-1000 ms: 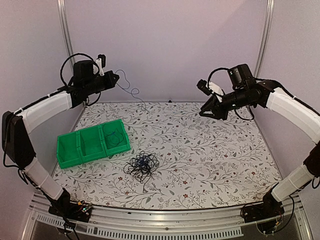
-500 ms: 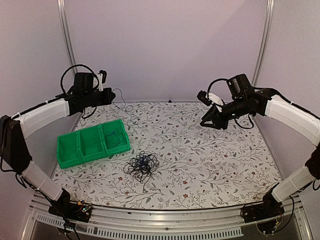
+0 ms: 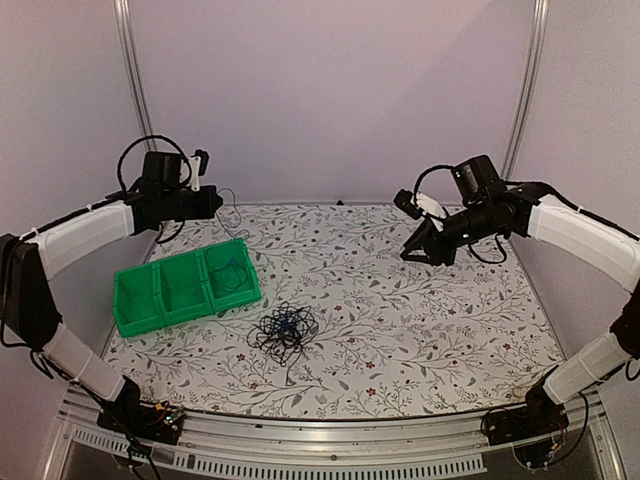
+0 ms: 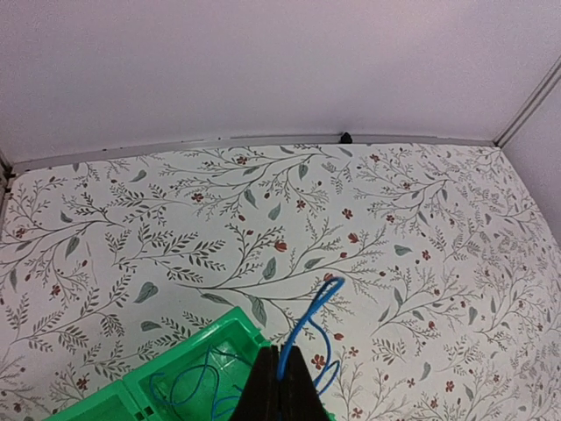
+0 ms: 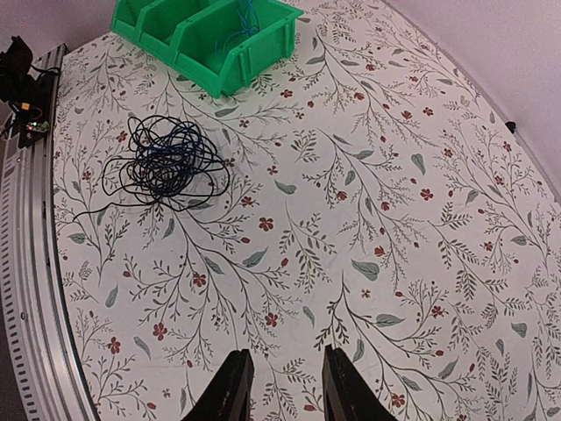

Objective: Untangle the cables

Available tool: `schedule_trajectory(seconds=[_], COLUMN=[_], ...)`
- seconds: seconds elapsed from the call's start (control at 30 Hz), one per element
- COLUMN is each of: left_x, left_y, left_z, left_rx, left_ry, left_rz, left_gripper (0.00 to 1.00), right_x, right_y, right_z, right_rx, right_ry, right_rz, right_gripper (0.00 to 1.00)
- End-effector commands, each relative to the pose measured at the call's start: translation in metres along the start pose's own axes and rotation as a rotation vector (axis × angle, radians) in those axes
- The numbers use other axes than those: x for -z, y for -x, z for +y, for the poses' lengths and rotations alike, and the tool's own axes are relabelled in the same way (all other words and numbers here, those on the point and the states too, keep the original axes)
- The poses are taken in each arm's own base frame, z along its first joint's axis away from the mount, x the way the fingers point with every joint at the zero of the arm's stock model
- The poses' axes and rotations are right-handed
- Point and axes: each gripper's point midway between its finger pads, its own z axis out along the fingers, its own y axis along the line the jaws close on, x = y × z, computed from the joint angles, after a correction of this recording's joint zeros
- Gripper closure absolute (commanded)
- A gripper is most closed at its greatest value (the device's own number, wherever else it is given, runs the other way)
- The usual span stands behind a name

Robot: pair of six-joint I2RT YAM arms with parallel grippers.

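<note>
Green bin (image 3: 160,300), three compartments, stands at the left of the floral table (image 3: 450,330) in the top view. A blue cable (image 3: 230,274) coils in its right-hand compartment, and a thin strand leads up to the left gripper (image 3: 212,203), which hangs above the bin's far side. A tangle (image 3: 285,331) of black and blue cables lies just beside the bin's near right corner. It is well apart from the right gripper (image 3: 410,252), which is raised over the far right of the table.

Left wrist view: fingers pressed together on the blue cable, which loops out past their tips. The bin is directly beneath, with blue coils inside.

Right wrist view: jaws partly parted, nothing between them. The tangle lies far off at upper left, with the bin beyond it.
</note>
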Motion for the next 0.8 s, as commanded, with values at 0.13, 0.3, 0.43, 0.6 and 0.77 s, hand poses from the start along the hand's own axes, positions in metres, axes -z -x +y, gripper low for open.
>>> schedule_trajectory(seconds=[0.13, 0.3, 0.43, 0.6, 0.77], left_x=[0.016, 0.009, 0.003, -0.012, -0.03], left_y=[0.026, 0.0, -0.025, -0.067, -0.102], left_z=[-0.002, 0.004, 0.01, 0.026, 0.028], left_rx=[-0.089, -0.093, -0.093, -0.085, -0.049], left_ry=[0.01, 0.012, 0.024, 0.078, 0.065], left_rz=[-0.045, 0.006, 0.062, 0.182, 0.3], left_gripper=[1.0, 1.0, 1.0, 1.0, 1.0], right_x=[0.008, 0.006, 0.006, 0.004, 0.003], right_y=[0.005, 0.002, 0.0, -0.003, -0.007], right_z=[0.001, 0.002, 0.004, 0.005, 0.006], right_rx=[0.005, 0.003, 0.001, -0.002, -0.005], right_ry=[-0.01, -0.004, 0.001, 0.008, 0.011], right_rz=[-0.031, -0.023, -0.019, -0.014, -0.005], right_gripper=[0.68, 0.68, 0.68, 0.68, 0.68])
